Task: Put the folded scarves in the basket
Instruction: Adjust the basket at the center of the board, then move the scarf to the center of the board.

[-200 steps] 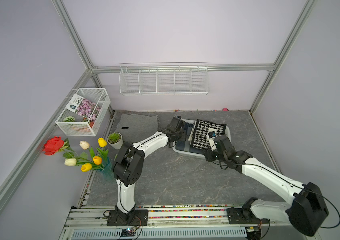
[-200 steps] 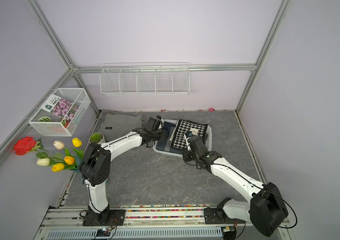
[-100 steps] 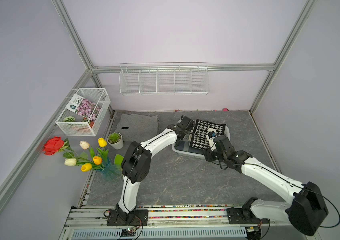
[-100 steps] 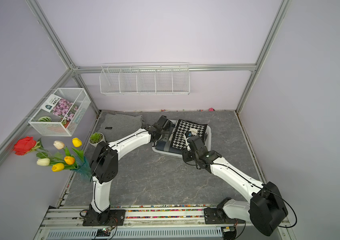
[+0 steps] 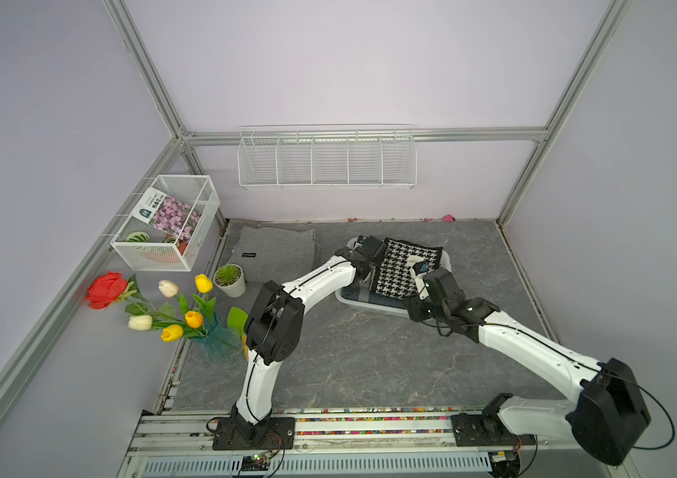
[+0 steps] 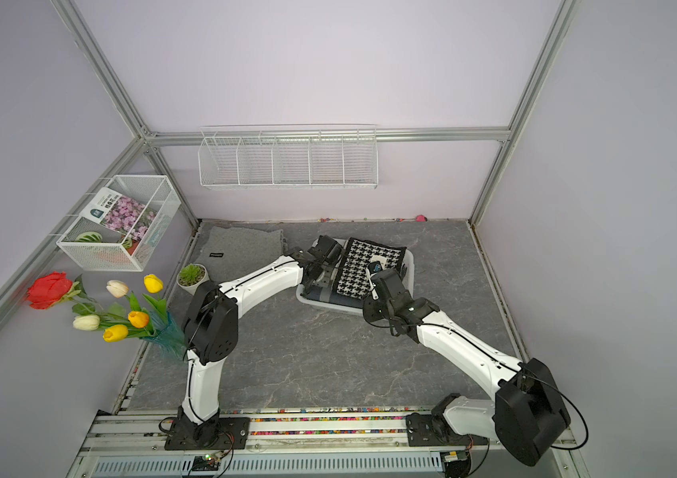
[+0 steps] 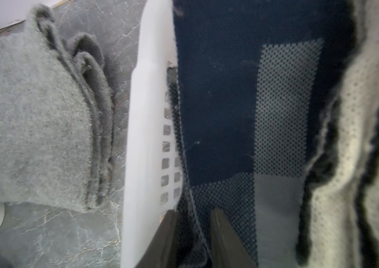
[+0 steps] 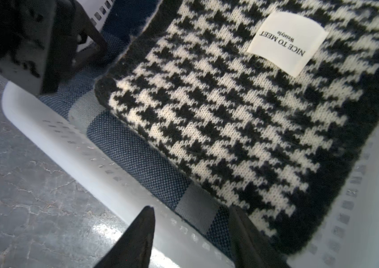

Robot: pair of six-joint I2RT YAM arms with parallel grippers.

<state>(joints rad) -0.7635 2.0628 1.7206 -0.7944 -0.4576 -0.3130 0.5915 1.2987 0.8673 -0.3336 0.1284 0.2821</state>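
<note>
Grey marble-patterned table [image 5: 349,360], contents as follows.

Arms: 2.
- Left arm [image 5: 316,281]: elbow raised high, forearm extended to the left end of the basket [image 5: 369,307], wrist tipped down into it.
- Left jaws: narrowly apart just inside the basket's wall, with the edge of a navy-and-grey checked scarf [image 7: 218,92] between them. Whether they pinch it cannot be told.
- Right arm [image 5: 527,343]: stretched low across the table, wrist at the basket's near right corner.
- Right jaws: spread wide and holding nothing, one finger above the rim, one above the scarves inside.

Baskets: 1, white slotted plastic, long side running left to right.

Scarves: 3.
- Houndstooth scarf [image 5: 398,269]: black and cream, folded, lying flat in the right half of the basket on top of the navy-and-grey one. Its long axis runs from the near side toward the back wall, leaning a little to the right. White sewn label [image 8: 288,44] faces up.
- Grey scarf [image 5: 274,252]: folded, on the table left of the basket, apart from it.

Also:
- 1 wire rack [image 5: 326,159], five compartments
- 1 mesh box [image 5: 162,252]
- 1 potted succulent [image 5: 229,279]
- 3 yellow tulips [image 5: 203,283]
- 2 white tulips [image 5: 167,288]
- 1 red rose [image 5: 105,289]
- 1 teal vase [image 5: 214,343]
</note>
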